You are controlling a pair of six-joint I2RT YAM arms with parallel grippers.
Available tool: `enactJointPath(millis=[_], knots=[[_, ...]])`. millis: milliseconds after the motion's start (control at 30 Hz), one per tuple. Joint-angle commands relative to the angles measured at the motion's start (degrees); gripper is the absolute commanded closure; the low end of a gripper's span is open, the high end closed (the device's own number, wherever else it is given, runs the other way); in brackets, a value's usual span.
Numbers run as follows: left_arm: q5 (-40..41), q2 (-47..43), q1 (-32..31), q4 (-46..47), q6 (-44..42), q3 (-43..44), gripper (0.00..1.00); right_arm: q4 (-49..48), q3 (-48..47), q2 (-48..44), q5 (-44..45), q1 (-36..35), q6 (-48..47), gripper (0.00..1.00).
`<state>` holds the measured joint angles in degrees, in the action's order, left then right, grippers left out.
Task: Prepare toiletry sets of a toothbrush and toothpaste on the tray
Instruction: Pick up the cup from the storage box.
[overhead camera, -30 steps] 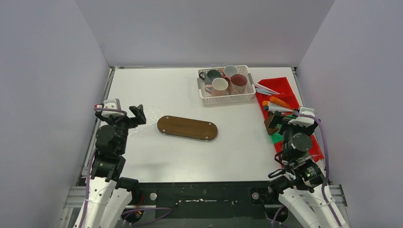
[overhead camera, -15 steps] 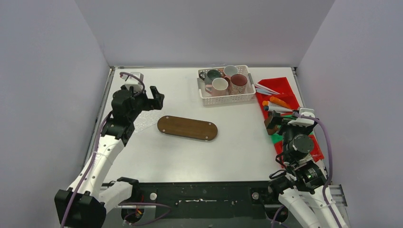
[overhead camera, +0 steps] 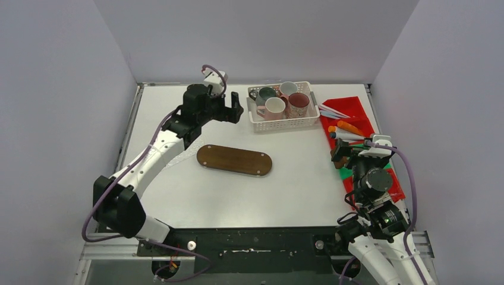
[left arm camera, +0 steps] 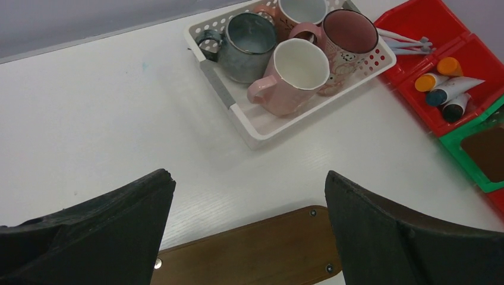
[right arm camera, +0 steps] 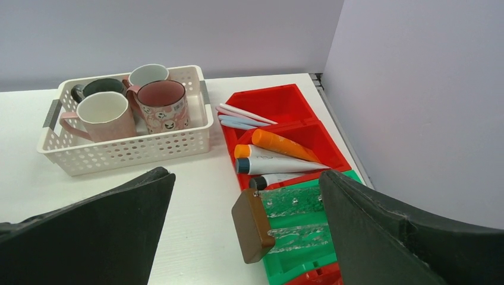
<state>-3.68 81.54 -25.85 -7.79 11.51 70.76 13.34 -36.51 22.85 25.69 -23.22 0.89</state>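
Four mugs stand in a white basket (overhead camera: pixel 284 125) at the back: dark green (left arm camera: pixel 245 40), pinkish-white (left arm camera: pixel 294 74), maroon (left arm camera: pixel 346 35) and white (left arm camera: pixel 302 10). All are empty. Slim toothbrushes (right arm camera: pixel 243 116) and tapered tubes (right arm camera: pixel 279 160) lie in red bins (overhead camera: pixel 356 110) to the right of the basket. The oval wooden tray (overhead camera: pixel 234 160) lies bare at mid-table. My left gripper (overhead camera: pixel 227 113) is open and empty, in the air just left of the basket and behind the tray (left arm camera: pixel 249 252). My right gripper (overhead camera: pixel 352 159) is open and empty beside the bins.
A brown block (right arm camera: pixel 254 224) leans on a green bin (right arm camera: pixel 297 243) with clear plastic pieces, right in front of my right gripper (right arm camera: pixel 246 172). Grey walls close in the table on three sides.
My left arm has swung from the near left out to the back middle, ending next to the basket, jaws open throughout. The right arm has barely moved.
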Motion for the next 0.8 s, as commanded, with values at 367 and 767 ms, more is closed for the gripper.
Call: enactJointPath(millis=[367,767], knots=[[0.4,24.7,-5.2,-9.1,-5.6,26.8,0.09,-1.9,0.3,-0.3,-2.1,0.2,0.6,0.00],[0.5,42.7,-5.5,-15.5,-4.9,46.4,0.22,-1.3,0.4,2.5,-1.4,0.2,0.3,0.00]])
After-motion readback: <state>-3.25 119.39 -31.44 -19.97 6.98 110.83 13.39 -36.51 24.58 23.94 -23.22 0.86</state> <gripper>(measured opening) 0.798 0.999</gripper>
